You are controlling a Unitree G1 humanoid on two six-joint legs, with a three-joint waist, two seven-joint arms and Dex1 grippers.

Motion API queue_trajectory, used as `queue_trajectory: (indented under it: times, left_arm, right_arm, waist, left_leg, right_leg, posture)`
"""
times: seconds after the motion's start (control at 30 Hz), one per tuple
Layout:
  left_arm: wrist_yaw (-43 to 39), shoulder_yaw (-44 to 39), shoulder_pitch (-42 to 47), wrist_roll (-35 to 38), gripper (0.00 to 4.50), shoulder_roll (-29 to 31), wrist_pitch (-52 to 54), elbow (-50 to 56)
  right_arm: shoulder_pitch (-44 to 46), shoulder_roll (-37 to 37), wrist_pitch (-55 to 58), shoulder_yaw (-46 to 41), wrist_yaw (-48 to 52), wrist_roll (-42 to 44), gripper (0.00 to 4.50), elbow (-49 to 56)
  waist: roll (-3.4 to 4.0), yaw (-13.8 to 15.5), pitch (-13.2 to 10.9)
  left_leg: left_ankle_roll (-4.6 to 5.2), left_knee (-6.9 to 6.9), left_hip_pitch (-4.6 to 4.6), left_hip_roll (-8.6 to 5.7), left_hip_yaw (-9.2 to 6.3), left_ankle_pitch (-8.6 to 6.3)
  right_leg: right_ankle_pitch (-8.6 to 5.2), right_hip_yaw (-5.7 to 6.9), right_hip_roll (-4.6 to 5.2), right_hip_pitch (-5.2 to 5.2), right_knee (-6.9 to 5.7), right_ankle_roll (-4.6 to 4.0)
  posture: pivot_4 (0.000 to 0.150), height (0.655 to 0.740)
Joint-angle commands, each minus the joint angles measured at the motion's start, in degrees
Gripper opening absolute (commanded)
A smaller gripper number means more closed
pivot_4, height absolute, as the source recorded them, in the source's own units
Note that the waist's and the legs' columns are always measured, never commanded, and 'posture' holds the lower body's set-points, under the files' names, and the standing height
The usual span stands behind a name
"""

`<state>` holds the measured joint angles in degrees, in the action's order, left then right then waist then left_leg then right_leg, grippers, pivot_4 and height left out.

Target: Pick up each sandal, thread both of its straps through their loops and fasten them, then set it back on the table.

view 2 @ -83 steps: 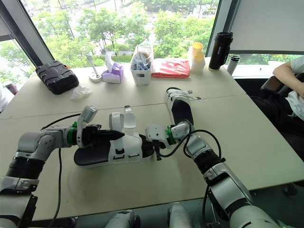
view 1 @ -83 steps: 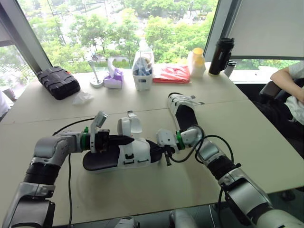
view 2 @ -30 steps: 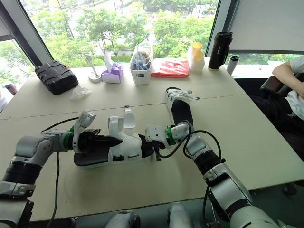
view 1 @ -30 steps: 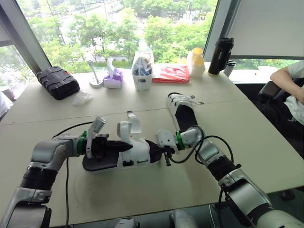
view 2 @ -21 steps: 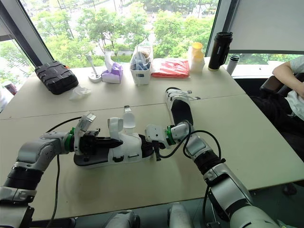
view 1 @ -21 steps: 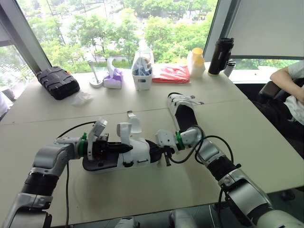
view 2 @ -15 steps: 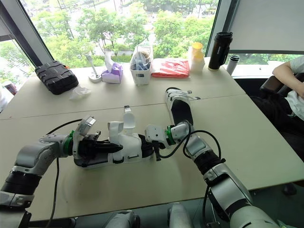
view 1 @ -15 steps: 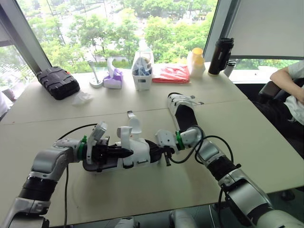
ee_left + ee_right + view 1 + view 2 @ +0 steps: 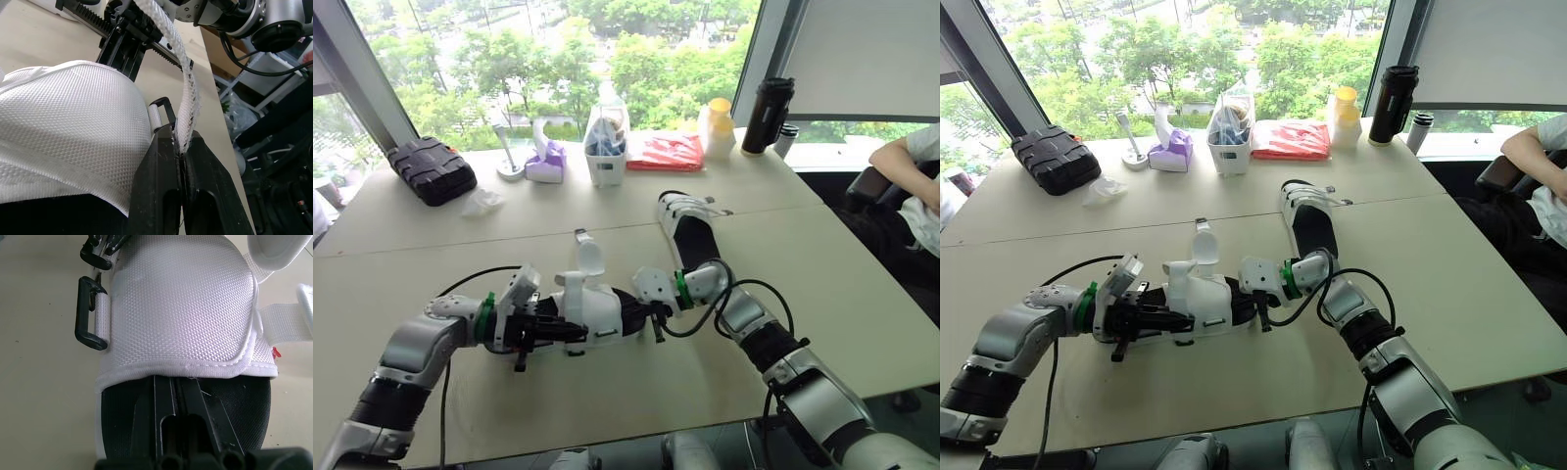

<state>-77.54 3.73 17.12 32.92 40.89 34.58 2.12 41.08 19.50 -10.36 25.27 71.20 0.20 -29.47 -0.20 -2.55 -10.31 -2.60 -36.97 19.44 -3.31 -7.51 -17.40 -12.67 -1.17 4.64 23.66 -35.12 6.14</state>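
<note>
while the near sandal (image 9: 602, 311) lies on the tabletop (image 9: 607, 401) between both arms, the head view shows its second strap (image 9: 590, 257) standing loose, the other sandal (image 9: 690, 230) well apart behind, and a black case (image 9: 433, 168) and tissue box (image 9: 546, 162) far off. at the left wrist, the left jaws are clamped on a white strap (image 9: 188, 93) just beside its black loop (image 9: 163, 108); its tip should be fed through squarely, under tension. at the right wrist, the right jaws lie closed on the black footbed (image 9: 122, 421), where the white upper (image 9: 181, 308) crowds them

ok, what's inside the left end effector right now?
A white woven strap, pinched in the shut left end effector, right beside a black loop. The strap's tip is covered by the fingers.
</note>
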Motion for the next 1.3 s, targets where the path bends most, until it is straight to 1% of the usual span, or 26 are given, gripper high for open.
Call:
queue_trajectory:
  times: [0.03, 0.2, 0.23, 0.27, 0.43, 0.53, 0.63, 0.77, 0.9, 1.13, 1.3]
  left_arm:
    - [0.63, -1.37, -1.00, 0.79, 1.41, 2.88, 2.81, 2.55]
    - [1.77, -6.85, -5.32, 4.88, 3.97, 5.54, 4.61, 7.74]
    - [1.80, -7.52, -6.16, 5.44, 4.35, 6.05, 4.92, 8.57]
    - [1.91, -8.26, -7.12, 6.14, 4.45, 6.51, 5.27, 9.39]
    - [3.05, -11.98, -17.16, 8.69, 4.45, 7.62, 6.41, 14.39]
    - [4.00, -11.25, -21.64, 7.06, 4.45, 6.73, 3.83, 15.58]
    - [5.21, -10.24, -24.25, 5.85, 4.45, 5.27, 1.35, 16.09]
    - [7.96, -9.18, -24.06, 3.33, 4.45, 1.25, -3.92, 14.73]
    - [9.73, -7.74, -23.76, -1.11, 4.45, -2.28, -11.62, 12.92]
    - [10.90, -6.34, -24.85, -2.31, 4.45, -4.22, -15.24, 14.06]
    - [11.20, -4.45, -25.15, -3.56, 4.45, -6.30, -17.88, 11.91]
  right_arm:
    - [-1.52, 0.76, 1.72, 2.22, -0.08, -3.97, 0.00, -3.33]
    - [-1.26, 0.81, 1.54, 2.14, -0.11, -4.05, 0.00, -3.63]
    - [-1.25, 0.82, 1.48, 2.15, -0.10, -4.06, 0.00, -3.66]
    - [-1.24, 0.83, 1.45, 2.17, -0.11, -4.08, 0.00, -3.69]
    - [-1.21, 0.59, 1.39, 2.13, -0.31, -4.06, 0.00, -3.95]
    - [-1.26, 0.48, 1.32, 2.17, -0.27, -4.12, 0.00, -3.92]
    - [-1.21, 0.46, 1.29, 2.13, -0.28, -4.12, 0.00, -3.99]
    - [-1.11, 0.59, 1.31, 2.04, -0.19, -4.10, 0.00, -4.00]
    - [-1.19, 0.71, 1.32, 2.06, -0.20, -4.17, 0.00, -3.87]
    - [-1.40, 0.79, 1.27, 2.13, -0.19, -4.22, 0.00, -3.61]
    - [-1.42, 0.69, 1.09, 2.27, -0.13, -4.30, 0.00, -3.59]
  waist:
    - [0.00, -0.01, 0.00]
    - [0.00, 0.01, -0.01]
    - [0.01, -0.01, -0.02]
    - [0.02, 0.02, -0.02]
    - [0.04, -0.07, -0.03]
    - [0.02, 0.03, -0.02]
    - [0.02, 0.06, -0.02]
    - [0.02, 0.10, -0.01]
    - [0.04, 0.10, -0.01]
    - [0.03, 0.12, -0.01]
    - [0.03, 0.13, -0.01]
  left_leg:
    - [0.00, 0.00, 0.00, 0.00, 0.00, 0.00]
    - [0.00, 0.00, 0.00, 0.01, 0.00, 0.00]
    - [0.00, 0.00, 0.00, 0.02, -0.01, 0.00]
    - [0.00, 0.00, 0.00, 0.03, -0.01, 0.00]
    - [0.01, 0.03, -0.01, 0.03, 0.02, -0.01]
    - [0.01, 0.04, 0.00, 0.05, -0.01, -0.01]
    - [0.00, 0.03, -0.01, 0.06, -0.01, -0.01]
    - [0.00, 0.04, 0.00, 0.06, -0.01, -0.01]
    - [0.00, 0.04, -0.01, 0.07, -0.01, -0.01]
    - [0.00, 0.04, 0.00, 0.07, -0.01, -0.01]
    - [0.00, 0.04, 0.00, 0.07, 0.00, -0.01]
  right_leg:
    - [0.00, 0.00, 0.00, 0.00, 0.00, 0.00]
    - [-0.01, 0.00, 0.00, 0.00, 0.00, 0.00]
    - [-0.01, 0.01, -0.01, 0.01, 0.00, 0.00]
    - [-0.02, 0.01, -0.01, 0.01, 0.00, 0.00]
    - [-0.04, -0.02, 0.00, 0.02, 0.01, -0.03]
    - [-0.06, -0.01, 0.00, 0.03, 0.01, -0.08]
    - [-0.14, -0.01, 0.01, 0.01, 0.01, -0.21]
    - [-0.15, 0.00, 0.01, 0.01, 0.01, -0.22]
    - [-0.14, 0.00, 0.00, 0.01, 0.01, -0.23]
    - [-0.15, 0.01, 0.00, 0.01, 0.01, -0.23]
    - [-0.15, 0.01, 0.01, 0.01, 0.02, -0.22]
  posture:
    - [0.150, 0.7400]
    - [0.150, 0.7400]
    - [0.150, 0.7400]
    - [0.150, 0.7400]
    - [0.150, 0.7400]
    - [0.150, 0.7400]
    - [0.150, 0.7400]
    - [0.150, 0.7400]
    - [0.150, 0.7400]
    - [0.150, 0.7400]
    - [0.150, 0.7400]
